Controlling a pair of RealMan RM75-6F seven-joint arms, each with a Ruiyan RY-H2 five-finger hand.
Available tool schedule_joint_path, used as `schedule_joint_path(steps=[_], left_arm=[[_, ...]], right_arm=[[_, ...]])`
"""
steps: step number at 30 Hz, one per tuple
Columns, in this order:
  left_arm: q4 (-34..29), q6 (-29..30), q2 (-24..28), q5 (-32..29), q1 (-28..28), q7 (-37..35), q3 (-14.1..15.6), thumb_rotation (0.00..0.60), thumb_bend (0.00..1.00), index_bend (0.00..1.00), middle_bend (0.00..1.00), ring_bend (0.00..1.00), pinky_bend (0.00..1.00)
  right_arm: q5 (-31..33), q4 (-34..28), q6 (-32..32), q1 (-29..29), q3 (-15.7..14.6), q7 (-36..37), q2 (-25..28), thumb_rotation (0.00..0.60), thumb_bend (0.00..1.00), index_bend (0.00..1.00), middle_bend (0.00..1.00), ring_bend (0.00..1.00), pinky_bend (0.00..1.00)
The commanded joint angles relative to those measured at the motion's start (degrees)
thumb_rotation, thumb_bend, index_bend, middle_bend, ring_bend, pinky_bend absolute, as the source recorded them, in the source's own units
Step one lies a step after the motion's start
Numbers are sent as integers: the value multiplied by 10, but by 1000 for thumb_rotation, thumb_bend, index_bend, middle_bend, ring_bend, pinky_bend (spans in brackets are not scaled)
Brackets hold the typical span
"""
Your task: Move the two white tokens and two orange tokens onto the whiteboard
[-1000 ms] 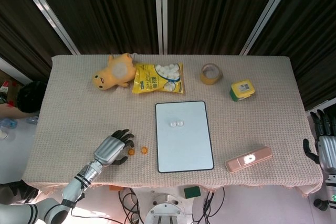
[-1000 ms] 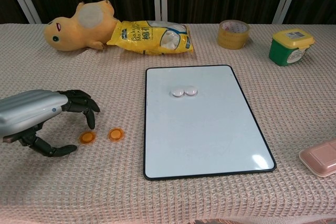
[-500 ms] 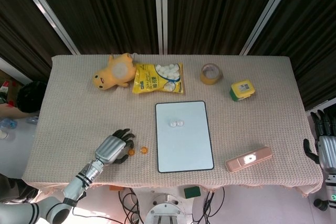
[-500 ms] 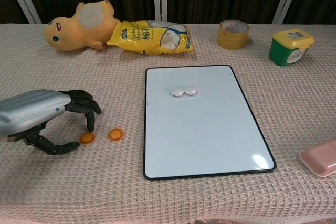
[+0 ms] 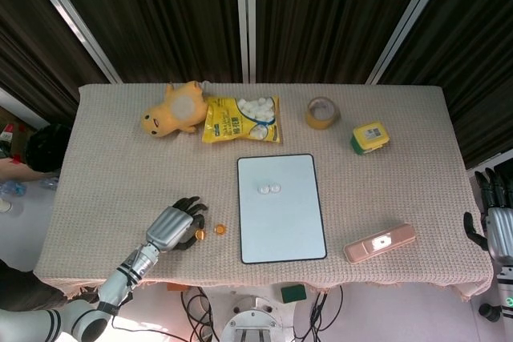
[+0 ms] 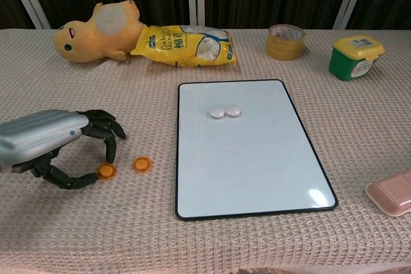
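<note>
The whiteboard (image 5: 280, 222) (image 6: 250, 165) lies at the table's middle. Two white tokens (image 5: 268, 189) (image 6: 225, 112) sit side by side on its upper part. Two orange tokens lie on the cloth left of the board. My left hand (image 5: 171, 228) (image 6: 48, 142) arches over the left orange token (image 5: 202, 234) (image 6: 106, 171), its thumb and a fingertip pinching it from either side while it lies flat. The other orange token (image 5: 220, 230) (image 6: 142, 163) lies free beside it. My right hand (image 5: 500, 226) hangs beyond the table's right edge, holding nothing, with its fingers apart.
A yellow plush toy (image 6: 96, 30), a yellow snack bag (image 6: 186, 46), a tape roll (image 6: 285, 41) and a green tub (image 6: 357, 56) line the back. A pink case (image 6: 392, 194) lies at the front right.
My left hand's thumb and fingertip have drawn together around the left orange token. The right hand and the other tokens are unchanged.
</note>
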Motion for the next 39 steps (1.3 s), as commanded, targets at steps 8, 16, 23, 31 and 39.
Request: schedule_joint_path(steps=[8, 16, 23, 31, 39], left_arm=[[-4, -15, 7, -4, -2, -1, 3, 599, 329, 385, 206, 67, 158], [-11, -23, 12, 6, -6, -12, 8, 598, 328, 367, 201, 67, 157], [-5, -17, 7, 14, -5, -22, 6, 598, 329, 415, 202, 68, 157], [-2, -13, 3, 13, -4, -23, 2, 600, 327, 477, 205, 67, 158], [-24, -10, 14, 20, -17, -17, -16, 600, 328, 500, 208, 67, 158]], right_arm=[[0, 1, -1, 0, 0, 0, -1, 600, 477, 0, 0, 0, 0], [-1, 2, 0, 0, 0, 1, -2, 600, 477, 0, 0, 0, 0], [-1, 2, 0, 0, -1, 0, -2, 600, 477, 0, 0, 0, 0], [0, 2, 0, 0, 0, 0, -1, 600, 477, 0, 0, 0, 0], [-2, 0, 3, -1, 1, 1, 0, 600, 477, 0, 0, 0, 0]])
